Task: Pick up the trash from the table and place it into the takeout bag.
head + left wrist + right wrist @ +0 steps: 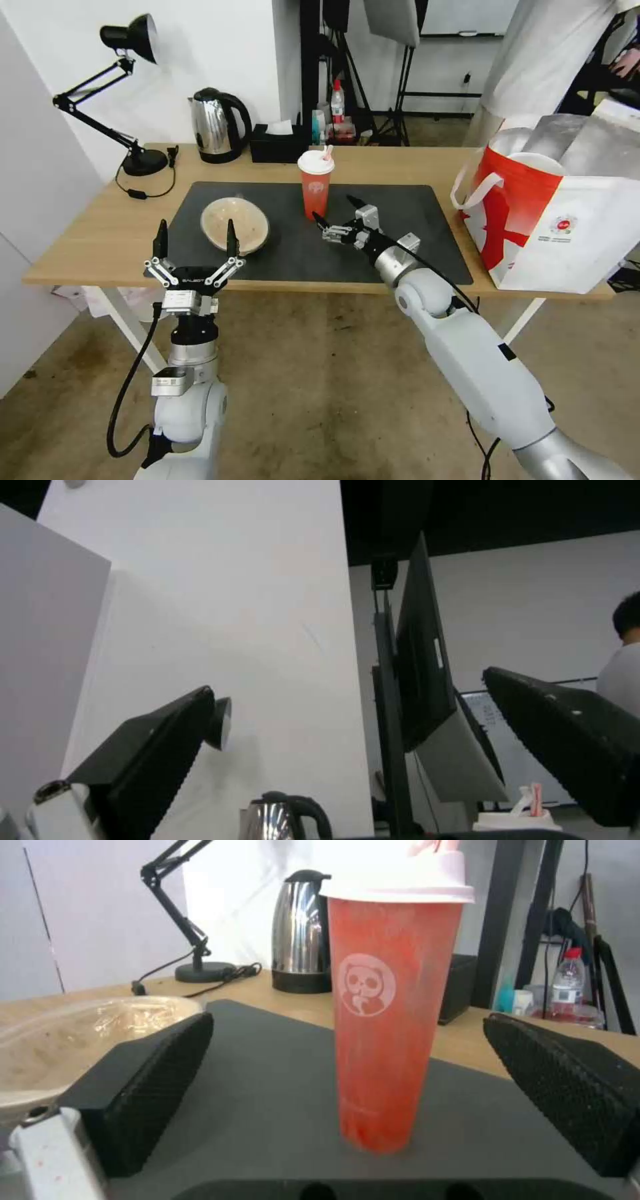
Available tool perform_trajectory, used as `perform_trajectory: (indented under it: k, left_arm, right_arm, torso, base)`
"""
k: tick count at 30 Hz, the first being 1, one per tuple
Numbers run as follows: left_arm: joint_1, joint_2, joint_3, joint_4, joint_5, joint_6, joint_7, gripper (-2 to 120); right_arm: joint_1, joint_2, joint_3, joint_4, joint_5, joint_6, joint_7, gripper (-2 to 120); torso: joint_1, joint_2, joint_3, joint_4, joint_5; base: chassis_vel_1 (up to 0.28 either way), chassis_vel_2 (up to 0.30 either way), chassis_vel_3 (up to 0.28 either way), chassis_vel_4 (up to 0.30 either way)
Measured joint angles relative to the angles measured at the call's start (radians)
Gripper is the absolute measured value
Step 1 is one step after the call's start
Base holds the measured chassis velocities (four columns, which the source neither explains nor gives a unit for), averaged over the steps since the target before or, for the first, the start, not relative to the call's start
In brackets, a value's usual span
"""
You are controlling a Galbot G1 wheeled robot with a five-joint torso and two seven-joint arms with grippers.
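Far left on the light-wood table [100, 233]: black desk lamp [127, 40], w/ cord trailing toward the dark grey mat [413, 220]. Behind the mat, steel kettle [215, 125] and black tissue box [275, 143], neither is trash.

Left gripper [193, 243] is held upright at the table's near edge, fingers spread wide, nothing btwn them; it points at wall and ceiling, so prob. just parked out of the way. Just beyond it on the mat sits the shallow beige bowl [235, 224], untouched, w/ crinkled clear film inside per right wrist view.

Mid-mat: red drink cup [315, 184], upright, white lid and straw on. Right gripper [337, 215] reaches in low from the near-right side, jaws parted and level, cup centred in the gap ahead of the pads but not yet touched. Low, sideways approach looks meant to clamp the cup body mid-height and keep it upright, so lid stays on.

Right end of table: takeout bag [560, 220], red-and-white, foil-lined mouth standing open, strap handles flopped outward — ready for drop-in from above. Cup and bag well apart. Crayfish bowl: on the mat, left of centre.
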Motion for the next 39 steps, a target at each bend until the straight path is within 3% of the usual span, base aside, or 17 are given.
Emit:
perform_trajectory:
  k: [39]
  left_arm:
    - [-0.009, -0.002, 0.002, 0.009, 0.000, -0.002, 0.000, 100]
  right_arm:
    - [0.128, 0.036, -0.073, -0.093, 0.002, -0.006, 0.004, 100]
  torso:
    - [0.000, 0.000, 0.000, -0.0001, -0.0001]
  base:
    - [0.000, 0.000, 0.000, 0.000]
